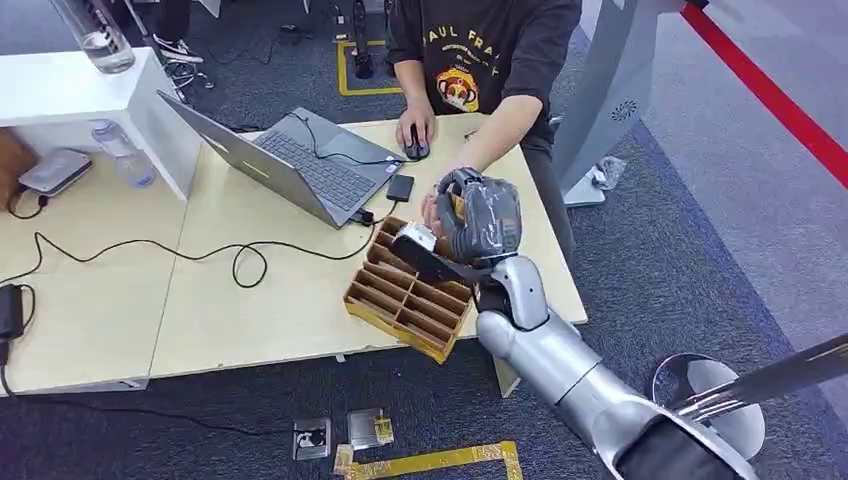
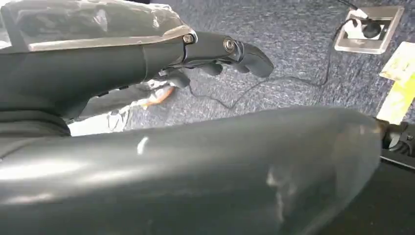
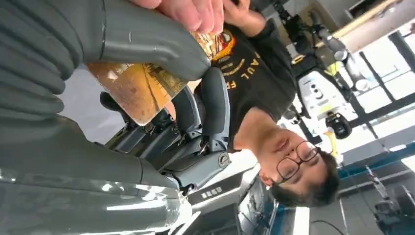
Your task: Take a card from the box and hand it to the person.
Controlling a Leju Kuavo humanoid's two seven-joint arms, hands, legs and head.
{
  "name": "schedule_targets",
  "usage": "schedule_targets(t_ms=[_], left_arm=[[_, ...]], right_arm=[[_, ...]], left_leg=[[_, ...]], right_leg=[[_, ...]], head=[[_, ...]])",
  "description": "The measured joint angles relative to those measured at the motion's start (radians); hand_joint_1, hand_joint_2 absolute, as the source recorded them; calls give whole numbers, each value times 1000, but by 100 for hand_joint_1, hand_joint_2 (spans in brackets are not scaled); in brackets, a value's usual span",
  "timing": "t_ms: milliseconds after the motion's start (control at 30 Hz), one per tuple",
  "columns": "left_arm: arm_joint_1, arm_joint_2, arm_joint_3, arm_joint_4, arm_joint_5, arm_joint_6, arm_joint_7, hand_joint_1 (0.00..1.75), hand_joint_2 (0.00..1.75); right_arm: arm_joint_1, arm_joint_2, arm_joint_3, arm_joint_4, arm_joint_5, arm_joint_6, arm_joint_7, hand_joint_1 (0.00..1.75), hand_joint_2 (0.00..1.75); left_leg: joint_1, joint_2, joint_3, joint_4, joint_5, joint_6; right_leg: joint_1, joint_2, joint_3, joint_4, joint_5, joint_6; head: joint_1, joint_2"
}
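My right hand point(image 1: 480, 220) is raised over the brown divided cardboard box point(image 1: 408, 292) at the table's front right. It pinches a gold-brown printed card point(image 3: 137, 85) between its thick thumb point(image 3: 147, 44) and dark fingers point(image 3: 195, 112). The person's hand point(image 1: 431, 211) reaches in from behind the table, and their fingertips point(image 3: 191, 12) touch the card's far edge. The person point(image 1: 490, 50) wears a black T-shirt and sits across the table. My left hand point(image 2: 220, 51) hangs over the carpet, fingers stretched out and holding nothing.
An open grey laptop point(image 1: 300, 160) sits behind the box, and the person's other hand rests on a mouse point(image 1: 416, 148). A black cable point(image 1: 200, 250) loops across the table. A water bottle point(image 1: 122, 152) and a white shelf point(image 1: 80, 90) stand at the left. A floor socket point(image 1: 312, 438) lies below the table edge.
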Motion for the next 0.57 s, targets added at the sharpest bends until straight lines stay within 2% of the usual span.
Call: schedule_targets(t_ms=[100,133,167,200,233,367,567], left_arm=[[-5,0,-2,-3,-8,-8,-3,0,0],[-6,0,-4,-3,-9,-9,-3,0,0],[-8,0,-6,-4,-10,-10,-4,0,0],[-9,0,-7,-4,-13,-11,-4,0,0],[-9,0,-8,-4,-16,-12,-5,0,0],[-13,0,-12,-4,-23,-18,-6,0,0],[-13,0,-14,-5,-37,-25,-5,0,0]], right_arm=[[-45,17,4,66,0,0,9,175,175],[-56,21,5,85,0,0,11,143,175],[-64,28,6,100,2,0,12,143,175],[-71,32,6,114,13,0,12,24,175],[-75,37,6,125,32,0,11,0,175],[-83,60,-7,158,107,0,-7,0,175],[-38,95,-93,128,198,-1,-69,0,175]], left_leg=[[0,0,0,0,0,0],[0,0,0,0,0,0],[0,0,0,0,0,0],[0,0,0,0,0,0],[0,0,0,0,0,0],[0,0,0,0,0,0],[0,0,0,0,0,0]], right_leg=[[0,0,0,0,0,0],[0,0,0,0,0,0],[0,0,0,0,0,0],[0,0,0,0,0,0],[0,0,0,0,0,0],[0,0,-1,0,0,0],[0,0,0,0,0,0]], head=[[-1,0],[-1,0],[0,0],[0,0],[-1,0],[-1,0],[-1,0]])
